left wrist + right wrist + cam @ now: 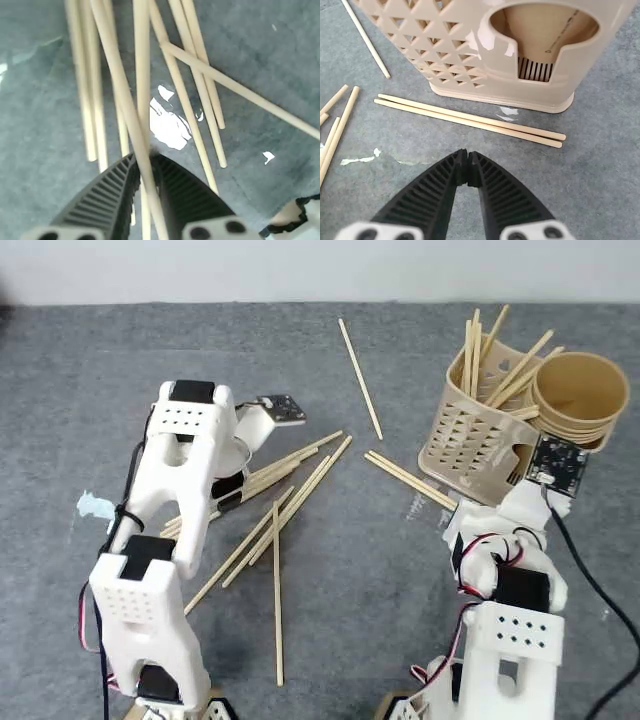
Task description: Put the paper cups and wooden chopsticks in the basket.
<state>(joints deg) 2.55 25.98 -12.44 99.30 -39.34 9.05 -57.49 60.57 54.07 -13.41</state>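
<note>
Standing at two o'clock on the grey worktop [380,590]: one basket [470,440], containing one nested stack of paper cups [580,395] (number in the stack unclear) and about six upright chopsticks [520,368]. Lying loose: one single stick [360,365] at twelve o'clock; one pair [470,121] just beside the basket, at eight o'clock of it; roughly ten in a scattered pile [285,505] at nine o'clock. Left hand [145,165] clamped on one pile stick [120,85]. Right hand [468,157] pressed closed, empty, near the pair.
</note>
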